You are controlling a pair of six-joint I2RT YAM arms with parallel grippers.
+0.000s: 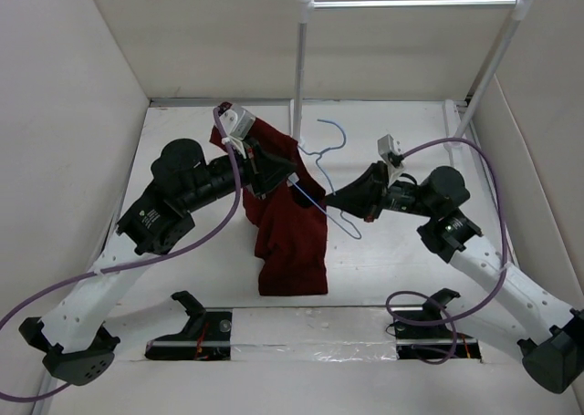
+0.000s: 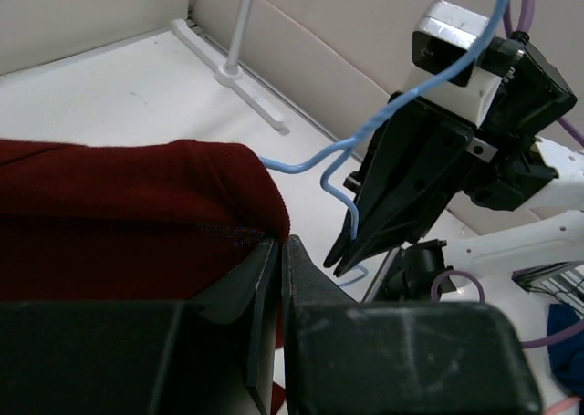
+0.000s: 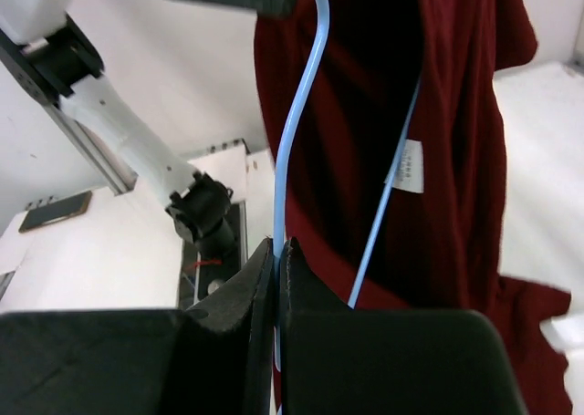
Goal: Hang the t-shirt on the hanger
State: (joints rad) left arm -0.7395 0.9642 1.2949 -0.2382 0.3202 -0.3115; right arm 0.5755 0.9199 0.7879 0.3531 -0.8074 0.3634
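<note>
We are reaching both arms up from the near edge of the desk (image 1: pixel 365 269) and bending them inward toward its middle. Our left claw (image 1: pixel 270 172) is pinching a fold of the maroon t-shirt (image 1: pixel 292 242), lifting it so the cloth is hanging down with its lower end lying on the desk. Our right claw (image 3: pixel 277 247) is clamping tightly on the light-blue wire of the hanger (image 3: pixel 285 160), right beside the shirt, whose white tag (image 3: pixel 408 166) is showing. Farther back, a white rack (image 1: pixel 411 3) is standing before pale walls.
</note>
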